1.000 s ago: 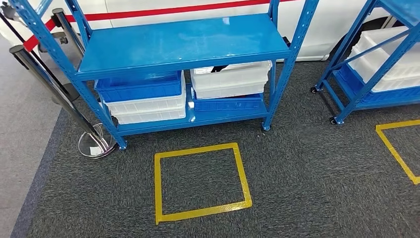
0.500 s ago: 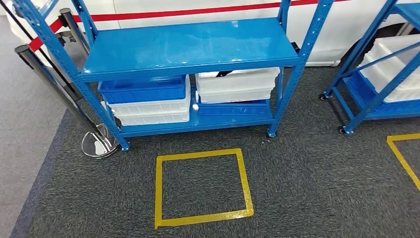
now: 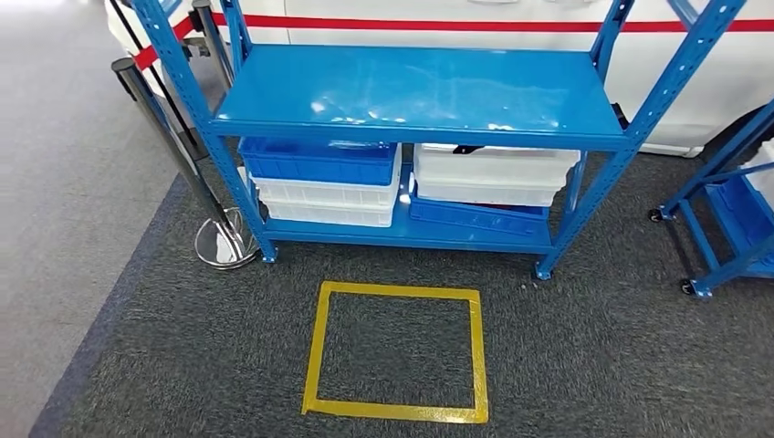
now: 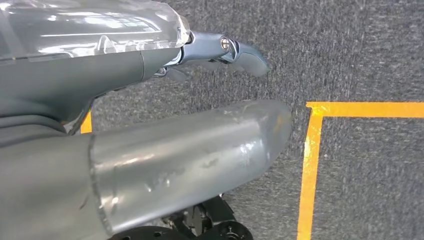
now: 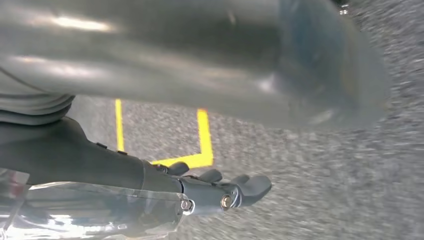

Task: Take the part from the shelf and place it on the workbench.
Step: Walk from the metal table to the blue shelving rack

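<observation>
A blue metal shelf stands ahead in the head view, its top board bare. On its lower board a blue bin sits on stacked white bins at the left. At the right a white bin sits on a flat blue bin. A small dark thing peeks over that white bin's rim; I cannot tell what it is. My left hand hangs over the carpet, fingers apart from the thumb, holding nothing. My right hand also hangs over the carpet with its fingers stretched out and nothing in it.
A yellow tape square marks the dark carpet in front of the shelf. A stanchion with a round chrome base stands at the shelf's left leg. A second blue rack on castors stands to the right. A white vehicle with a red stripe runs behind.
The whole picture has shifted: my view has swung, so the shelf and the yellow square now lie further right and more square-on. Nothing on the shelf has moved.
</observation>
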Robot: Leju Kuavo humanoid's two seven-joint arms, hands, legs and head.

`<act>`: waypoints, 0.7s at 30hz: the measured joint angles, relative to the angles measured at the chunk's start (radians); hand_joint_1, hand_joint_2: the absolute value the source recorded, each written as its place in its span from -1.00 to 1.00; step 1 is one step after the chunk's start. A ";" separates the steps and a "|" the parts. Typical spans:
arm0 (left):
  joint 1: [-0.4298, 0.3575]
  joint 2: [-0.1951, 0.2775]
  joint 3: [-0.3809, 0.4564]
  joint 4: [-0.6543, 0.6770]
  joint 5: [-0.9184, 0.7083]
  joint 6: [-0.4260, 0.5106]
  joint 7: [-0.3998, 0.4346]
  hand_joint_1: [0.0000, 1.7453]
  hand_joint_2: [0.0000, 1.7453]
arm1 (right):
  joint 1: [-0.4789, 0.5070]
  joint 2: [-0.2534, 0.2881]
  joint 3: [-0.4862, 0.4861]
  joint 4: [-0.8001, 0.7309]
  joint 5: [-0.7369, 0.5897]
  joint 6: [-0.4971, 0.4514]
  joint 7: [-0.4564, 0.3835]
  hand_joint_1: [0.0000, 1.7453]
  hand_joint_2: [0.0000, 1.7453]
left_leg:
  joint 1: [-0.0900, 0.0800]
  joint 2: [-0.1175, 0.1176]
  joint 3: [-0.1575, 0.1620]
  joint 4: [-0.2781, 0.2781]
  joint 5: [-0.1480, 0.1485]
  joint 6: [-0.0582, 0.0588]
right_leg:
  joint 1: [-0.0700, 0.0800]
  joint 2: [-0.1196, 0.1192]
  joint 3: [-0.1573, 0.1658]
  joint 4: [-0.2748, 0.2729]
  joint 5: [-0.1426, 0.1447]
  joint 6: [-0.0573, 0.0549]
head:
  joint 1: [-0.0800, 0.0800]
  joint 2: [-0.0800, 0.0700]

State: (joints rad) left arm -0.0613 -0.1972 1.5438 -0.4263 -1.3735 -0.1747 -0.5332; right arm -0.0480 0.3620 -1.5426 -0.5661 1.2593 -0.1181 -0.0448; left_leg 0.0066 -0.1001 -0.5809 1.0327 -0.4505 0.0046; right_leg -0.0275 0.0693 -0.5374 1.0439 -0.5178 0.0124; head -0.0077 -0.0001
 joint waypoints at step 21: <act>0.008 -0.002 -0.001 -0.005 0.020 -0.011 0.002 -1.00 -1.00 | -0.010 0.001 -0.006 0.000 -0.038 0.009 0.016 -1.00 -1.00 | 0.005 0.097 0.024 -0.028 -0.002 0.016 | 0.011 -0.078 -0.006 0.068 -0.068 0.002 | -0.010 0.000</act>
State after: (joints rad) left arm -0.0535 -0.1995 1.5426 -0.4311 -1.3532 -0.1860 -0.5311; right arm -0.0578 0.3628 -1.5483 -0.5658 1.2215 -0.1090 -0.0286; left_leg 0.0112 -0.0036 -0.5567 1.0044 -0.4520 0.0207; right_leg -0.0167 -0.0083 -0.5429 1.1119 -0.5858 0.0146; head -0.0175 0.0000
